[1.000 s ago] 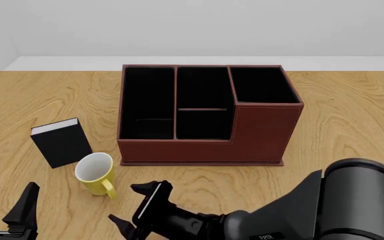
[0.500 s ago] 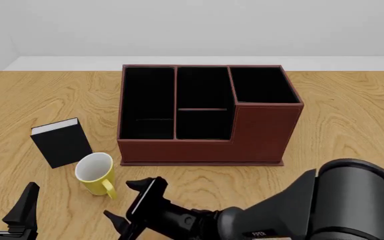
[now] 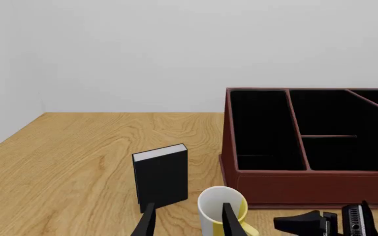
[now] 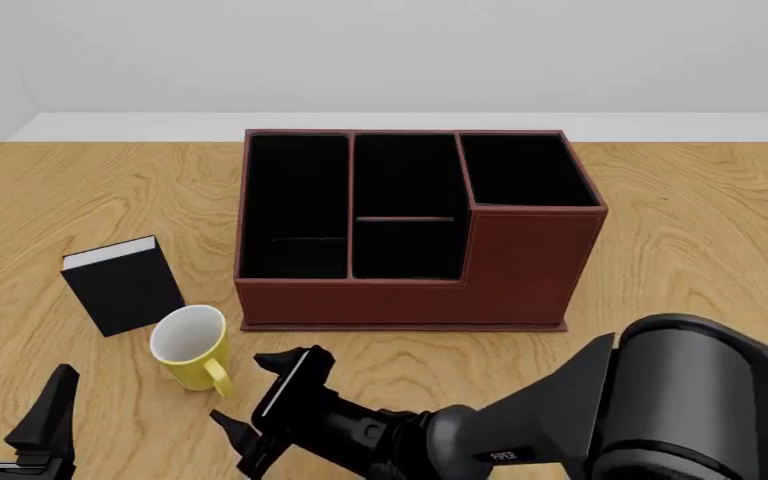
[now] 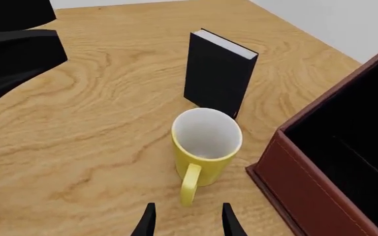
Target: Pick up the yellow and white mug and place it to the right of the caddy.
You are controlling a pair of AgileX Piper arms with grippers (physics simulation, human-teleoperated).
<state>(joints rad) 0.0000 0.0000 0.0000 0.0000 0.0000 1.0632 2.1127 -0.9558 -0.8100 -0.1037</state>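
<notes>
The right hand is seen spread and empty, low over the counter, just in front of the yellow and white mug and not touching it. The mug stands upright, its handle turned toward that hand. The left hand is held spread and empty at the near counter edge, left of the mug. A black book stands just behind the mug. The caddy sits to the mug's right and behind, close by.
</notes>
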